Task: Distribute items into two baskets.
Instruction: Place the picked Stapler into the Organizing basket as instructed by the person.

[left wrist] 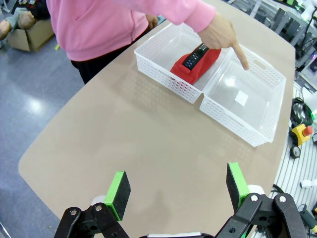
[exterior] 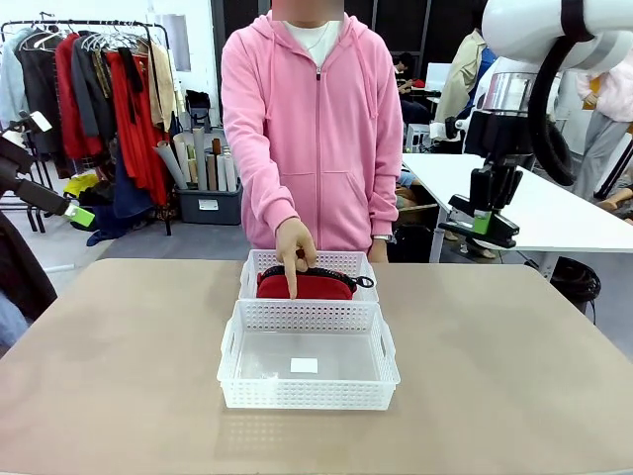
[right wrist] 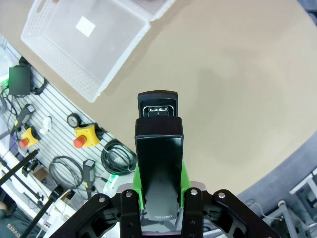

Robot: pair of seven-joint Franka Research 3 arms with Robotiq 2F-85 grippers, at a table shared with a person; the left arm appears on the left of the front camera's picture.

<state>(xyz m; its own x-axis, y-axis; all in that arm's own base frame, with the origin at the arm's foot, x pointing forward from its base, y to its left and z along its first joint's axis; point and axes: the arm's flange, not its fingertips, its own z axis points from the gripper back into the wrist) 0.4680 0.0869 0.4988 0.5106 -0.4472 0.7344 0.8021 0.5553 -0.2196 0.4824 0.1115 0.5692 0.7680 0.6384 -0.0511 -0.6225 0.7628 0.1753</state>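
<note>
- My right claw [right wrist: 158, 198] is clamped on the black stapler [right wrist: 158, 163], raised above the table's [exterior: 119, 376] right far side.
- My left claw [left wrist: 178, 191] stands wide with nothing between its green pads [left wrist: 119, 187], at the left edge.
- Two white baskets touch at mid-table: near basket [exterior: 309, 396] and far basket [exterior: 341, 262].
- The red pouch [exterior: 307, 286] lies in the far basket.
- The person's hand [exterior: 293, 245] points a finger down at the near basket.
</note>
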